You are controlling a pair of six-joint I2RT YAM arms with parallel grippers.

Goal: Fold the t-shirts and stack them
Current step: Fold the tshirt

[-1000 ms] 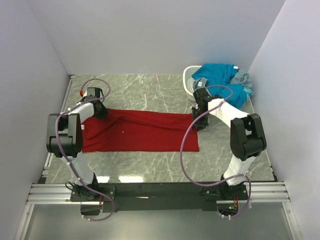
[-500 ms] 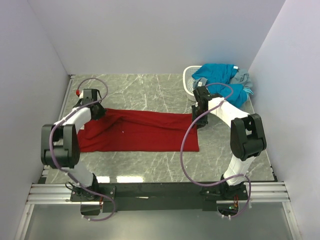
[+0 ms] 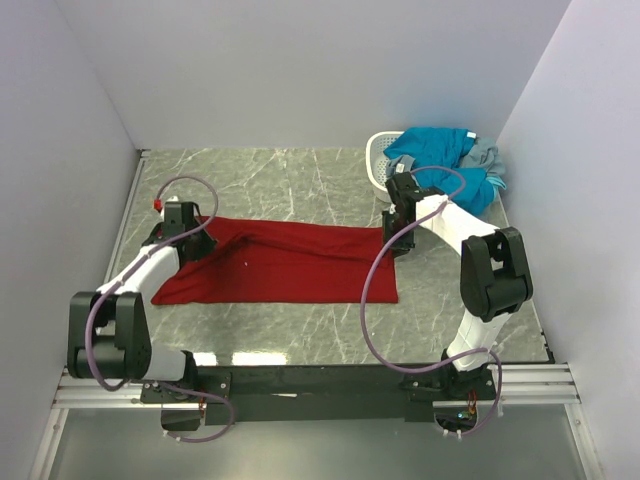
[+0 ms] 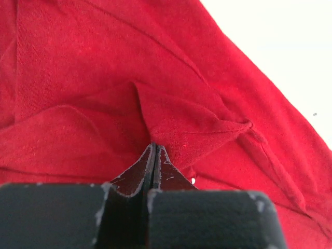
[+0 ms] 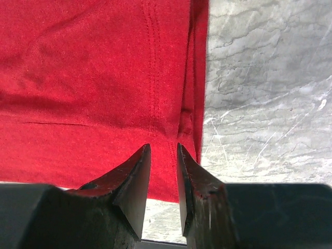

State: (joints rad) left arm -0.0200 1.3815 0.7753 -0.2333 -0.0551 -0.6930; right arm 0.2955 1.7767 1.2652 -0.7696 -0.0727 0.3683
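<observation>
The dark red t-shirt [image 3: 285, 265] lies spread flat and long across the middle of the table. My left gripper [image 3: 203, 242] is at its far left end, shut on a pinched peak of red cloth [image 4: 176, 124]; in the left wrist view the gripper [image 4: 154, 149] has its jaws pressed together. My right gripper [image 3: 397, 243] is at the shirt's right end. In the right wrist view the gripper [image 5: 163, 150] is narrowly open and empty, just above the stitched hem [image 5: 153, 78]. Teal-blue [image 3: 440, 150] and grey [image 3: 486, 155] t-shirts are heaped at the back right.
A white perforated basket [image 3: 378, 160] stands at the back right under the heap of shirts. Grey walls close in the marble table [image 3: 300, 180] on three sides. Bare marble [image 5: 259, 88] shows right of the red hem.
My left gripper has moved a little nearer with the cloth in it, drawing the shirt's far left corner inward so the left edge now slants. The right gripper has barely moved.
</observation>
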